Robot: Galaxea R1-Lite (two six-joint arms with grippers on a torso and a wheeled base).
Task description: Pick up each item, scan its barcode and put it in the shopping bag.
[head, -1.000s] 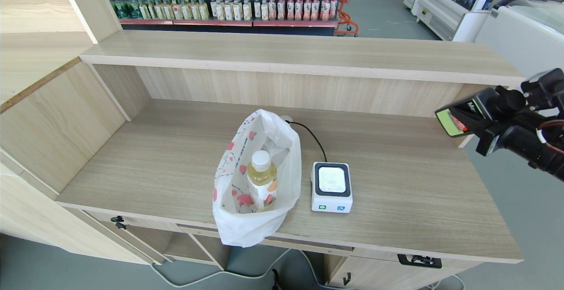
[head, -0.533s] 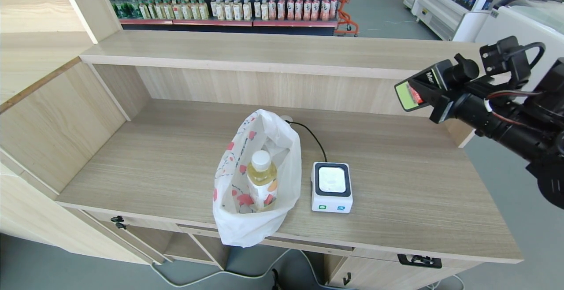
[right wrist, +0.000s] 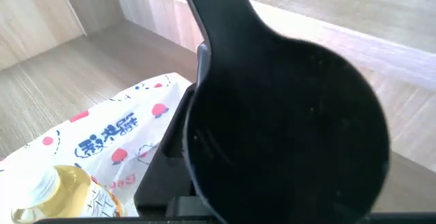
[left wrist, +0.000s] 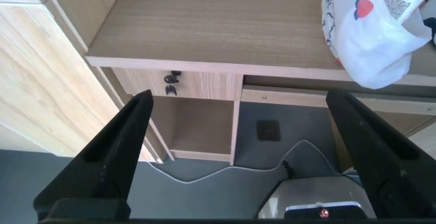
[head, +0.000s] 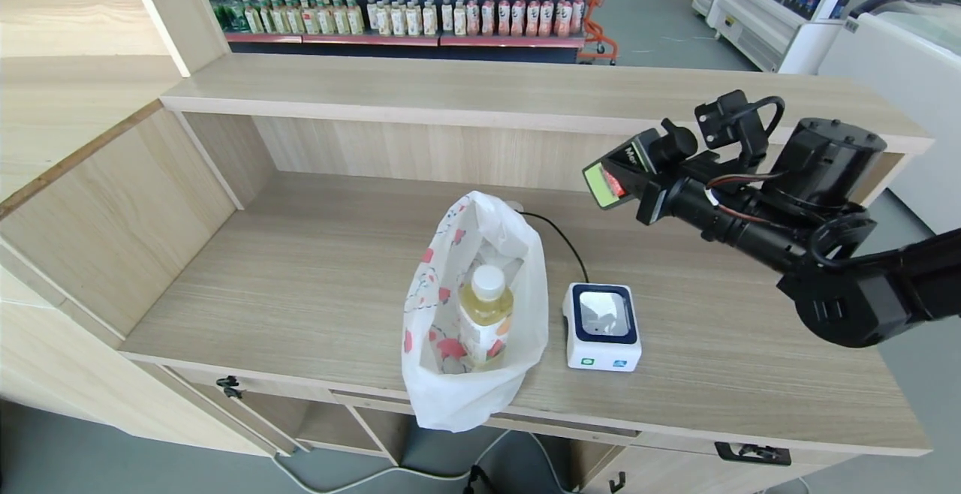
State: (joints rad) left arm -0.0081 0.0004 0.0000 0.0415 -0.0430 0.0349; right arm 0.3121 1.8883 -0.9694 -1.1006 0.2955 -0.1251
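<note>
Above the counter (head: pixel 300 276), a black item (head: pixel 604 185) is clamped in the right gripper (head: pixel 638 170), well over the scanner (head: pixel 602 325), presumably awaiting its barcode reading. Beside the scanner, the shopping bag (head: pixel 450 381) is propped open, a bottle (head: pixel 486 314) already inside. The left gripper (left wrist: pixel 242 139) is held spread, empty, higher than the counter's front edge.

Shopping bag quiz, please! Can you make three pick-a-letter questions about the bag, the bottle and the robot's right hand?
1. Where is the bottle? A on the floor; B in the shopping bag; C on the top ledge.
2. What colour is the cap? A white; B blue; C black.
3. What is the right gripper doing? A hanging open; B holding a black item; C holding the scanner.

Answers: B, the bottle stands inside the bag; A, the cap is white; B, the black item is gripped above the counter.
</note>
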